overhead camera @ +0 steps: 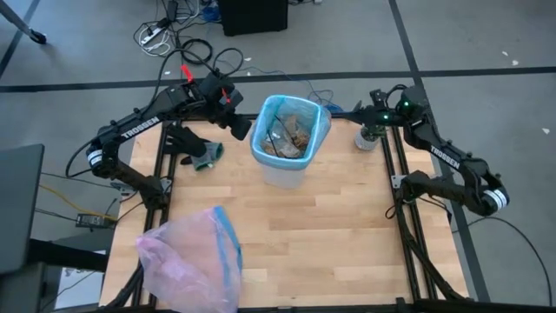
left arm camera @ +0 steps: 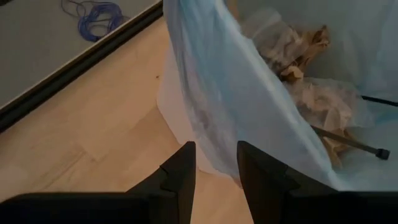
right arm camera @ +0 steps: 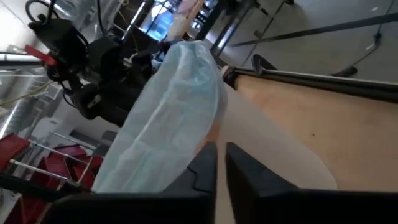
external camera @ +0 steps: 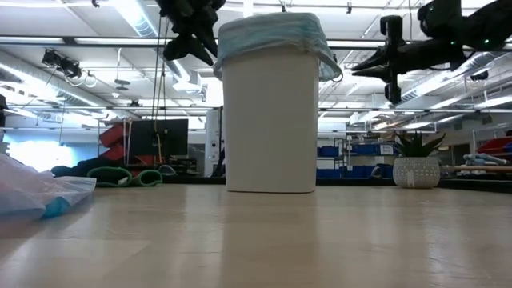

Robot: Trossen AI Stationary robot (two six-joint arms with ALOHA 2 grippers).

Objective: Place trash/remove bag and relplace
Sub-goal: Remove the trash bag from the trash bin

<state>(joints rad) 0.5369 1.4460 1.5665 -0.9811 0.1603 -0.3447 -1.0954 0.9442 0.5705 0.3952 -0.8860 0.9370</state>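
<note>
A white bin (external camera: 268, 120) stands on its base at the table's far middle. It is lined with the light-blue bag (external camera: 268, 32), whose rim is folded out over the bin's top edge. Trash (overhead camera: 291, 135) lies inside: crumpled clear wrappers, crumpled brown paper and two thin black strips like cable ties. My left gripper (left arm camera: 214, 162) is open at the bin's left rim, slanting down, the bag's overhang (left arm camera: 217, 118) just ahead of its fingertips. My right gripper (right arm camera: 221, 158) points level at the bin's right rim, its fingers a narrow slit apart. My right gripper comes level from the table's right at the bag's folded-over rim (right arm camera: 202, 134). Its fingertips reach the bag's edge, but I cannot tell whether they touch it. My left gripper touches nothing that shows.
A pale pink bag with a blue band (overhead camera: 187, 261) lies at the table's near left. A small potted plant (overhead camera: 367, 137) stands at the far right, close behind my right gripper. A grey-green bundle (overhead camera: 207, 155) lies left of the bin. Bare wood lies in front of the bin.
</note>
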